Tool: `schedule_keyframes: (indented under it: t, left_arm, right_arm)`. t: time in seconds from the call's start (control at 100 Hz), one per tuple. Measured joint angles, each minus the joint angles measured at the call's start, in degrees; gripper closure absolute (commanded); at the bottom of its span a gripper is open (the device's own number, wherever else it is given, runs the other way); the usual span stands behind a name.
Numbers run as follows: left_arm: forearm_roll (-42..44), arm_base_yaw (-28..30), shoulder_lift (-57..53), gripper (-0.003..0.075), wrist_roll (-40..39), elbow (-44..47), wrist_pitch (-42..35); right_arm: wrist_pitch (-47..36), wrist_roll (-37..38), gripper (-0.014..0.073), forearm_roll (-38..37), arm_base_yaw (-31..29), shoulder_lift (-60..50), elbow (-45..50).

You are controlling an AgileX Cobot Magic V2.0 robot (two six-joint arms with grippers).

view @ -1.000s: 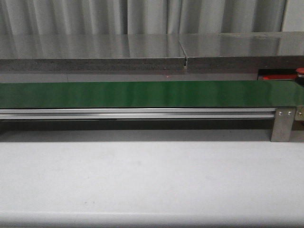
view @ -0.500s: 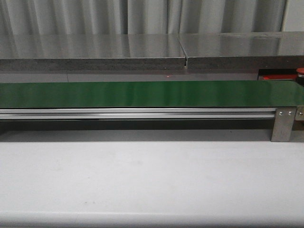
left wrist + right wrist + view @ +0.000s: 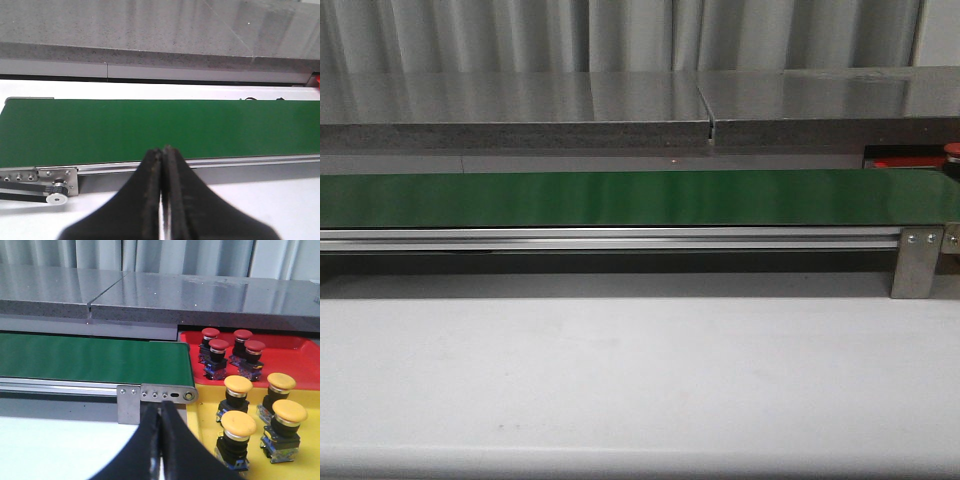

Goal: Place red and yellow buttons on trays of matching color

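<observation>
Four red buttons (image 3: 232, 347) stand on the red tray (image 3: 295, 352) and four yellow buttons (image 3: 260, 402) on the yellow tray (image 3: 207, 430), all just beyond and to one side of the right gripper (image 3: 160, 440), whose jaws are closed and empty. The left gripper (image 3: 162, 200) is likewise closed, facing the bare green belt (image 3: 150, 130). Risk: closed jaws would knock any arriving button rather than grasp it.

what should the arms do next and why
Probably hold and wait. The green belt carries no button in any view, and the red tray holds four red buttons while the yellow tray holds four yellow ones. Both the left gripper and right gripper are shut and hold nothing, so nothing calls for a reach yet.
</observation>
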Motion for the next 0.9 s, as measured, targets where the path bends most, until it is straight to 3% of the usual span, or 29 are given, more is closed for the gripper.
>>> schedule_keyframes:
  t: [0.47, 0.55, 0.71, 0.79, 0.9]
  left_arm:
    - [4.09, 0.0, -2.17, 0.0739, -2.4, 0.4, -3.51]
    - [11.38, 0.0, -5.12, 0.0739, -12.93, 2.42, -6.01]
    - [40.12, 0.0, -15.53, 0.0739, -41.78, 13.79, -16.41]
    - [47.23, 0.37, -21.23, 0.0739, -47.17, 20.14, -22.0]
    - [48.96, 0.52, -26.41, 0.0739, -49.65, 27.25, -22.04]
  right_arm:
    - [0.0, 0.04, 0.0711, -0.11, 0.0, 0.0, 0.0]
    - [0.0, 0.04, 0.0711, -0.11, 0.0, 0.0, 0.0]
    - [0.0, 0.04, 0.0711, -0.11, 0.0, 0.0, 0.0]
    - [0.0, 0.04, 0.0711, -0.11, 0.0, 0.0, 0.0]
    - [0.0, 0.04, 0.0711, -0.11, 0.0, 0.0, 0.0]
